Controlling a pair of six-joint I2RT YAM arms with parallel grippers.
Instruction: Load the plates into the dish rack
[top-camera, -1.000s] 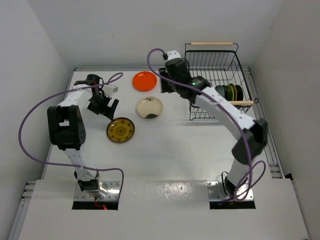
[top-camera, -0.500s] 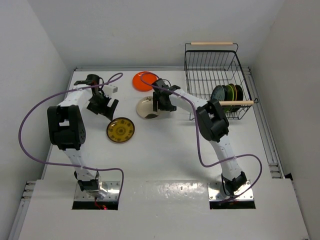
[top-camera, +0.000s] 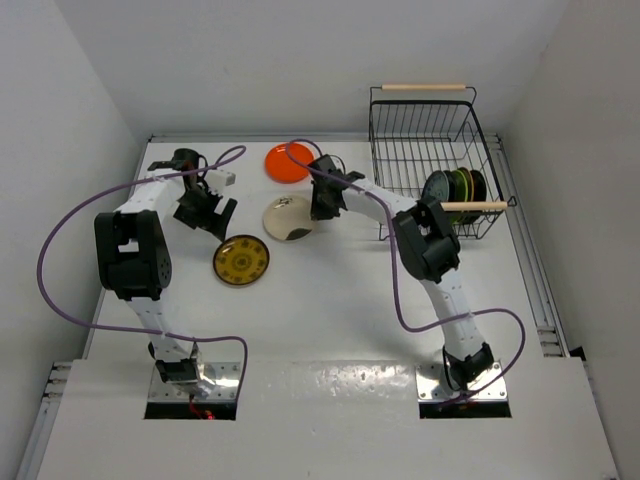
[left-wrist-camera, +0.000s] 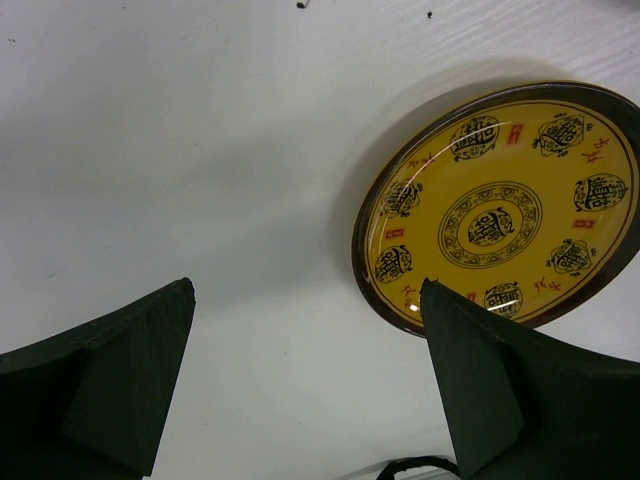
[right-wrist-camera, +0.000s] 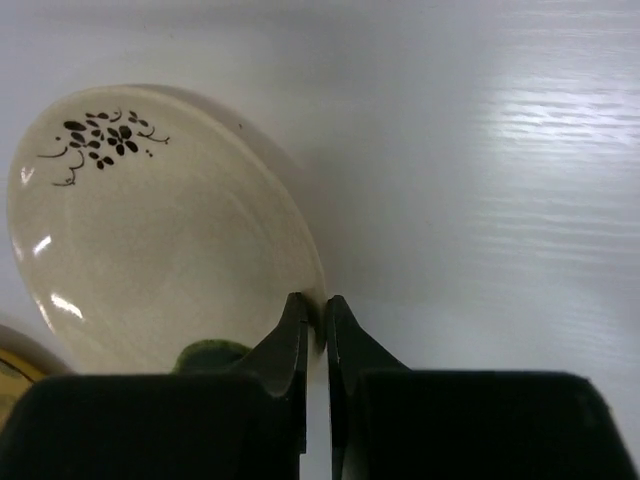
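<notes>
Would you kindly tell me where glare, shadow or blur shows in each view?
Top external: evenly lit and sharp, with glare on the glossy near ledge. Left wrist: the yellow plate is sharp with small highlights, the fingers dark, with little detail. Right wrist: glare streaks the table; the cream plate casts a soft shadow.

Lab cell: white walls (top-camera: 300, 60), bolted robot arms (top-camera: 430, 240)

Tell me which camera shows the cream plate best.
The right wrist view. There the cream plate fills much of the frame, its black flower sprig is clear, and the right hand is seen pinching its rim. The top view shows it only small, from far above. The left wrist view does not show it at all.
</notes>
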